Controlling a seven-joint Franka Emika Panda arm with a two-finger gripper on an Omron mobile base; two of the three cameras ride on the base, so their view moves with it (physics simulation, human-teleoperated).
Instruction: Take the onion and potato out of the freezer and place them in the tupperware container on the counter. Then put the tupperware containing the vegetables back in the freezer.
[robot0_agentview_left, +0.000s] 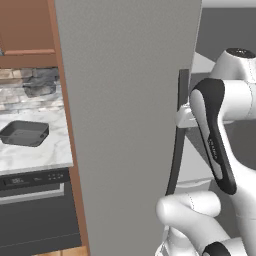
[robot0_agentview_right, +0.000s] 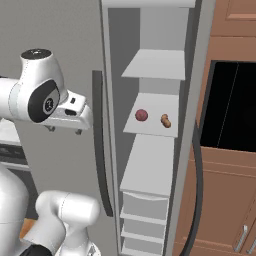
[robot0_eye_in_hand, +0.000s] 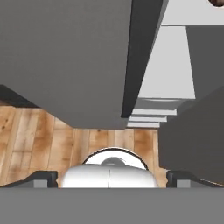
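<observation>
The freezer door stands wide open, the dark curved handle of the closed door left of it facing me. Inside, on a pale middle shelf, the dark red onion lies left of the tan potato. My gripper hangs just left of the handle, apart from it and pointing down; in the hand view the gripper is open wide over the wooden floor with nothing between its fingers. The black tupperware container sits on the marble counter at the left.
A dark appliance front sits under the counter. Right of the freezer are brown wooden cabinets and a black oven opening. Pale drawers fill the freezer's lower part. My own arm stands close to the door edge.
</observation>
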